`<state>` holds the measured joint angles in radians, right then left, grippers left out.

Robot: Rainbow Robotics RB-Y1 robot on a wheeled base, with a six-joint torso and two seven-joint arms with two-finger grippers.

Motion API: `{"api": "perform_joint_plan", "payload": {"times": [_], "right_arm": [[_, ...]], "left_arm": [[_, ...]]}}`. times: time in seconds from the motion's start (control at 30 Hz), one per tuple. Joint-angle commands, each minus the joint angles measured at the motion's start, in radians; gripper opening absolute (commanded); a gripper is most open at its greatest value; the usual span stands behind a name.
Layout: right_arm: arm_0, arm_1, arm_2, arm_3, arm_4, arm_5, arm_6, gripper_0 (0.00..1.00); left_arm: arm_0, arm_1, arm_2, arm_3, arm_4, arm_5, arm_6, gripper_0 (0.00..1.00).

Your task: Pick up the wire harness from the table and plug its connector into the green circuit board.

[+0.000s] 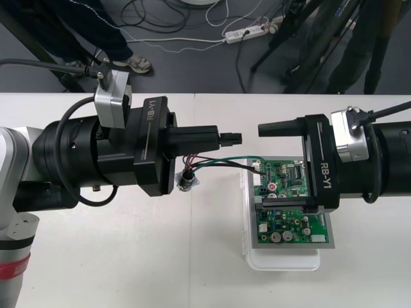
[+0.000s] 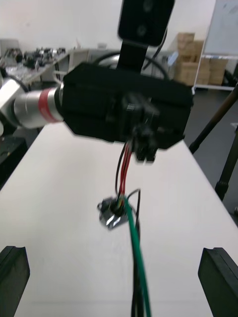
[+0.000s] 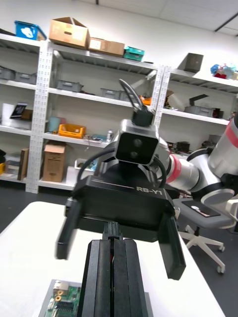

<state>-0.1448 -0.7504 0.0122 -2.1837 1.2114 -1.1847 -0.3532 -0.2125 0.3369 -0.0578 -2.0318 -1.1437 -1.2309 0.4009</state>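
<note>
Holding harness (image 1: 204, 160) wires clamped in left claw (image 1: 232, 136), just left of board (image 1: 292, 221); socket (image 1: 186, 181) hanging in midair, green wire (image 1: 231, 161) reaching board's edge. Hovering above board with right claw (image 1: 259, 168) spread apart. Probably light, limp, fragile: better pinched close to board end.

My thin red, black and green wire harness (image 1: 225, 161) has its round metal socket (image 1: 186, 181) hanging in the air. Its wires reach the left edge of the green circuit board (image 1: 286, 226), with a black plug pinched in my left gripper (image 1: 234, 136).
</note>
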Motion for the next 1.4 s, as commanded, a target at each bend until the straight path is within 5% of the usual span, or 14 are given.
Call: {"api": "perform_joint_plan", "payload": {"times": [0.03, 0.47, 1.0, 1.4], "right_arm": [[0.007, -0.124, 0.009, -0.034, 0.019, -0.012, -0.036, 1.0], [0.005, -0.313, 0.008, -0.034, 0.12, -0.098, -0.127, 1.0], [0.005, -0.323, 0.006, -0.034, 0.409, -0.377, -0.313, 1.0], [0.054, -0.323, 0.006, -0.034, 0.622, -0.386, -0.339, 1.0]], "left_arm": [[0.035, 0.022, 0.076, -0.014, 0.013, -0.064, 0.013, 0.0], [0.107, 0.063, 0.153, -0.016, 0.016, -0.127, 0.004, 0.0], [0.193, 0.063, 0.193, -0.014, -0.016, -0.176, -0.019, 0.0], [0.18, 0.04, 0.191, 0.099, -0.01, -0.252, -0.128, 0.0]]}}
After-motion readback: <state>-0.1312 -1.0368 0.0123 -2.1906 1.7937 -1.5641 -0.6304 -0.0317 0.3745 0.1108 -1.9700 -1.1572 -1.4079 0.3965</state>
